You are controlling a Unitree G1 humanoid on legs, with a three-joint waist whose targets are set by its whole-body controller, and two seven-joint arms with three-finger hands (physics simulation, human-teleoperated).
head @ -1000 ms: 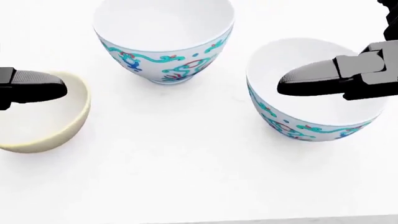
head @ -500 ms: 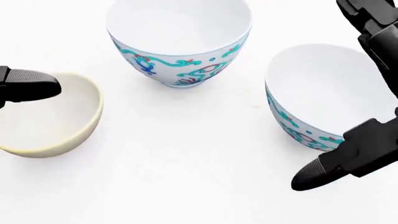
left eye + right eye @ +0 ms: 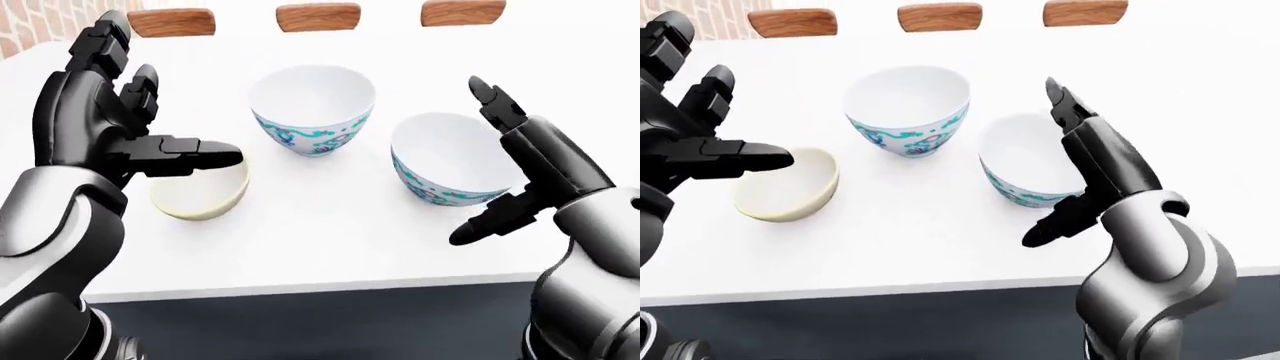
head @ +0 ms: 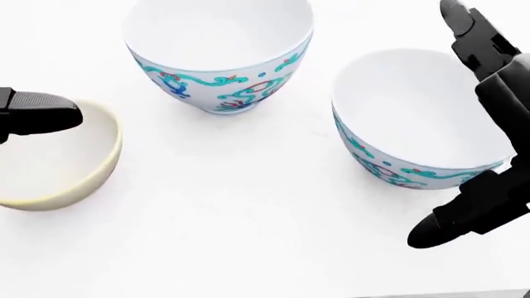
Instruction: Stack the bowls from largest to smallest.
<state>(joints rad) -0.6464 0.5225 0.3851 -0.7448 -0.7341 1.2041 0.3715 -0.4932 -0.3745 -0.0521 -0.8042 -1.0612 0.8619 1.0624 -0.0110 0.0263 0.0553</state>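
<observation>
In the left-eye view, the large patterned bowl [image 3: 312, 105] stands on the white bench [image 3: 300, 240]. The medium patterned bowl [image 3: 445, 166] stands to its right and nearer the bench edge, the small cream bowl [image 3: 200, 195] to its left. The right hand [image 3: 500, 161] has its fingers spread wide around the medium bowl, holding nothing. The left hand [image 3: 130, 142] is open above the cream bowl.

In the head view, the medium bowl [image 4: 414, 124] looks stiff, glazed, slippery and fragile; I judge the rim with the outer wall the best hold. Half a second ago it sat a little further right and lower; the whole picture has shifted.
</observation>
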